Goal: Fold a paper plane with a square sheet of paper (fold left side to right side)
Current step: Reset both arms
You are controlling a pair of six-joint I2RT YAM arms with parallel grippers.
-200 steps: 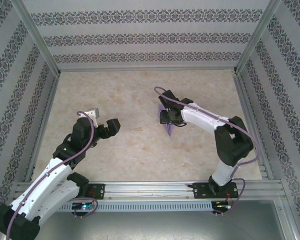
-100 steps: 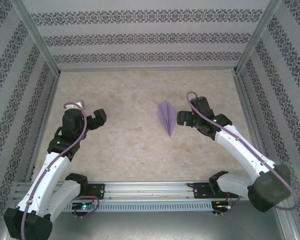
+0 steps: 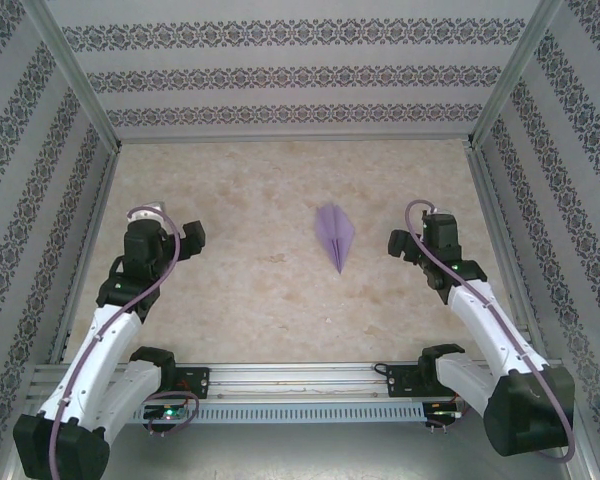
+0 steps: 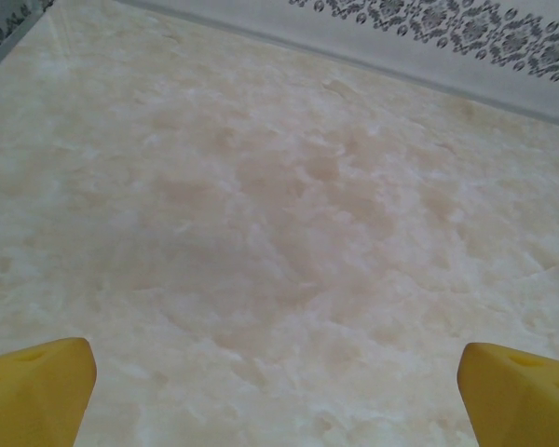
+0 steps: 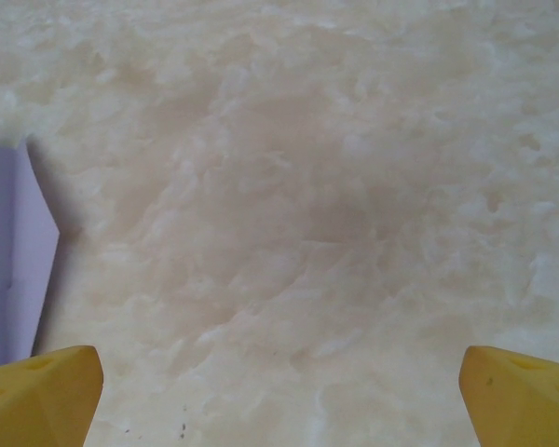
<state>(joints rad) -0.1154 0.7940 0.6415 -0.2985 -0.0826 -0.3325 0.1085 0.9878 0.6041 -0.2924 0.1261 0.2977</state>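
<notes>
Left tool (image 3: 170,226) released, jaws wide, nothing between them, hanging over the worktop (image 3: 250,300) toward 9 o'clock. Right tool (image 3: 417,230) also released and wide, gripping nothing, toward 3 o'clock. Both are well apart from the paper.

The paper plane (image 3: 336,235) lies flat on the worktop between the two tools, a bit toward 1 o'clock from the middle and nearer the right tool. It is a narrow lavender dart with a centre crease, broad end toward 12 o'clock, nose toward 6 o'clock.

Surface: the worktop is beige and cream marble pattern, matte, with a few tiny dark specks. Room: wallpapered panels (image 3: 280,75) stand on three sides, pale with dark damask bands. Metal posts (image 3: 75,75) stand at the corners, and a metal rail (image 3: 300,375) carries both arm bases along 6 o'clock.

Top view gives the whole layout: arms, walls, rail and the plane's full outline. The left wrist view gives yellow fingertips (image 4: 37,391) at 7 and 5 o'clock, bare marble between them, and the wall foot with a damask strip (image 4: 466,28) across 12 to 2 o'clock. The right wrist view gives yellow fingertips (image 5: 39,391) spread the same way. A lavender edge of the plane (image 5: 9,251) sits at 9 o'clock, casting a soft shadow, just above the left fingertip. Can't tell if the two touch.
</notes>
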